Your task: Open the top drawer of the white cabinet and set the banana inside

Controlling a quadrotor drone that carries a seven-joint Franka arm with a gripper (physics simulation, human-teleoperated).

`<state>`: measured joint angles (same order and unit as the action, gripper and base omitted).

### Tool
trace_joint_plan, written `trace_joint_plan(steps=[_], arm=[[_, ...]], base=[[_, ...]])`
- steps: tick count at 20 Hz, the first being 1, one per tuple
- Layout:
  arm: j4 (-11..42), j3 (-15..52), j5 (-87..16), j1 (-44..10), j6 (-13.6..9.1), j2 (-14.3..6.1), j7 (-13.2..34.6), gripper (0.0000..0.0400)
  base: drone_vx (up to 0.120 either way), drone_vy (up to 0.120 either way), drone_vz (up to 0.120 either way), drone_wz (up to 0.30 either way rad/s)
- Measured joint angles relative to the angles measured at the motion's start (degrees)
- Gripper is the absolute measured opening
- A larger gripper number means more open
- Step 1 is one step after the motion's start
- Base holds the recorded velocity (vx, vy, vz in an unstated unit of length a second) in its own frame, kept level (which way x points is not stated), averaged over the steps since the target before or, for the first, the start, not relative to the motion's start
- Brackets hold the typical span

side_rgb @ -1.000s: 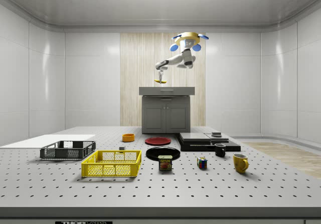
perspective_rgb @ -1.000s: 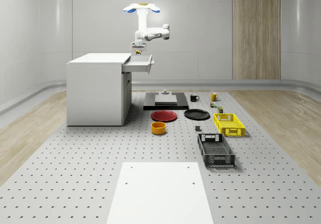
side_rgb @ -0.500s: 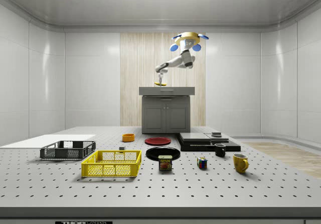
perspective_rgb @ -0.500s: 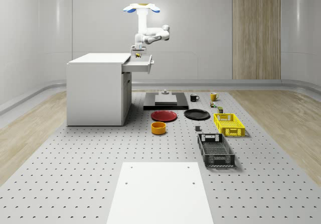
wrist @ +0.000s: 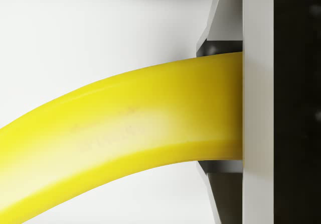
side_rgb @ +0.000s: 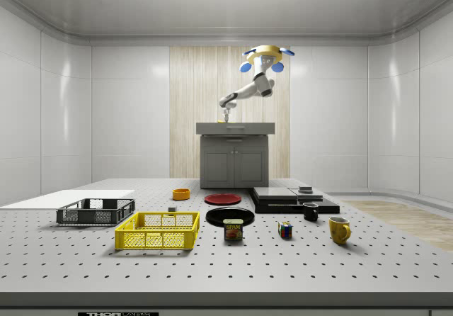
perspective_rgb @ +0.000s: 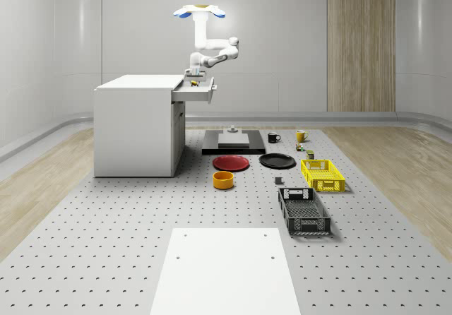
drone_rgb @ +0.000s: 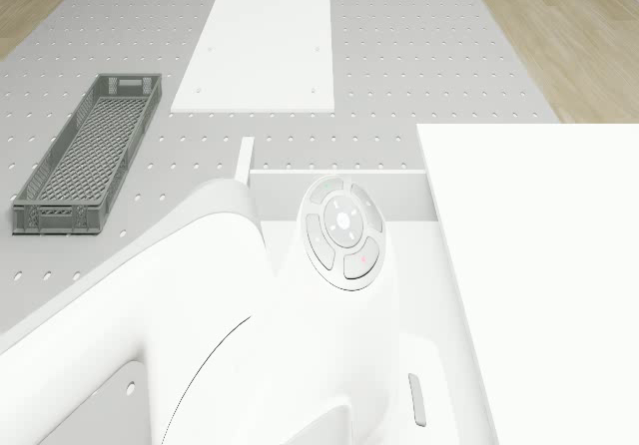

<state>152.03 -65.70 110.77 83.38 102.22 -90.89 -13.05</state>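
Quadrotor drone with blue-tipped rotors (perspective_rgb: 200, 11) hovers high over the open end of the pulled-out top drawer (perspective_rgb: 196, 89) of the white box-shaped cabinet (perspective_rgb: 138, 124). In the side view the drone (side_rgb: 265, 52) sits above and toward that view's right of the cabinet (side_rgb: 234, 156).

White jointed arm (perspective_rgb: 215, 52) folds down from the drone body; the two-finger gripper (perspective_rgb: 192, 78) is lowered to the drawer's rim, at the drawer cavity. In the side view the gripper (side_rgb: 226, 115) sits just above the cabinet top line.

Wrist view: the curved yellow banana (wrist: 125, 138) is clamped around its middle between the gripper's fingers (wrist: 220, 28), which are closed onto it; pale flat surface directly behind the fruit. Whether the banana touches the drawer floor cannot be told.

Drone view: the white arm link (drone_rgb: 290, 325) lies over the open drawer (drone_rgb: 339, 172), cabinet top (drone_rgb: 539, 265) beside it.

On the perforated floor, well apart from the cabinet: red round plate (perspective_rgb: 231, 162), black round plate (perspective_rgb: 277, 161), orange bowl (perspective_rgb: 223, 180), yellow mesh crate (perspective_rgb: 322, 174), dark grey mesh crate (perspective_rgb: 304, 210).
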Motion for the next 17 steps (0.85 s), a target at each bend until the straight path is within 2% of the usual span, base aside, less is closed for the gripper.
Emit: trace_joint_plan(steps=[6, 9, 11, 14, 17], arm=[[-1.9, 3.6, 3.4, 1.0, 1.2, 1.2, 0.0, 0.0200], [-2.4, 4.4, 4.5, 1.2, 1.2, 1.8, 0.2, 0.0296], [-2.3, 4.2, 4.5, 1.0, 0.9, 1.9, 0.4, 0.0337], [-1.6, 3.1, 3.8, 0.4, 0.0, 2.0, 0.7, 0.0370], [-1.1, 2.2, 3.2, 0.0, -0.7, 2.1, 0.9, 0.0385]], base=[[0.000, 0.000, 0.000, 0.000], [0.000, 0.000, 0.000, 0.000], [0.000, 0.000, 0.000, 0.000], [0.000, 0.000, 0.000, 0.000], [0.000, 0.000, 0.000, 0.000]])
